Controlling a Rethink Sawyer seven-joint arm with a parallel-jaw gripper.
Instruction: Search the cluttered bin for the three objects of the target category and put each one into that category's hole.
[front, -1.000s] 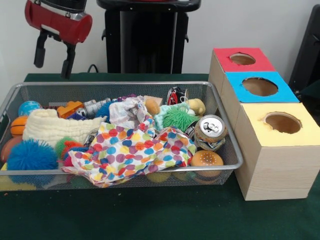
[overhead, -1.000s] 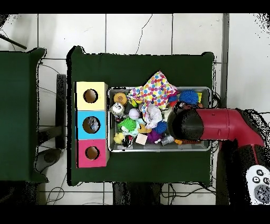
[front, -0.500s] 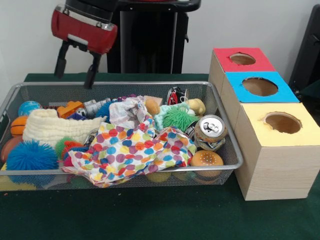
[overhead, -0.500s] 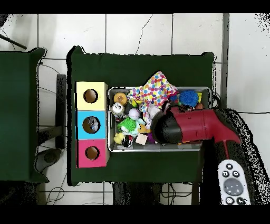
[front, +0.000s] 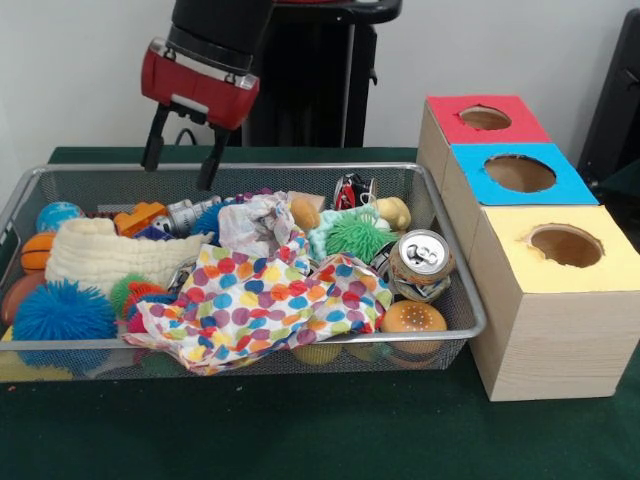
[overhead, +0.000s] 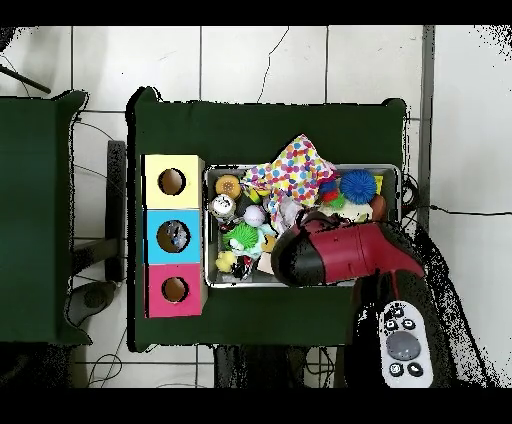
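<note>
1. Front view: the pincer (front: 182, 160) is seen hanging open and empty over the back rim of the wire mesh bin (front: 455, 290), toward the 10 o'clock part of the bin, with its two black fingers (front: 213, 162) spread apart above the toys.
2. Front view: inside the bin, a polka-dot cloth (front: 262, 305) is draped across the middle, a cream knitted cloth (front: 105, 255) lies at 9 o'clock, and a blue spiky ball (front: 62, 311) sits at 8 o'clock.
3. Front view: a drink can (front: 420, 263) stands at 3 o'clock, a toy burger (front: 413, 320) just in front of it, and a green spiky ball (front: 357, 236) near the centre-right.
4. Front view: three boxes are lined up right of the bin on the green worktop (front: 300, 430): a red-topped box (front: 485, 120) farthest, a blue-topped box (front: 518, 174) between, a yellow-topped box (front: 565, 250) nearest, each with a round hole.
5. Overhead view: the red arm (overhead: 340, 255) is seen covering the 5 o'clock part of the bin; the pincer itself is hidden beneath it.
6. Overhead view: the polka-dot cloth spills over the bin's rim at 12 o'clock.
</note>
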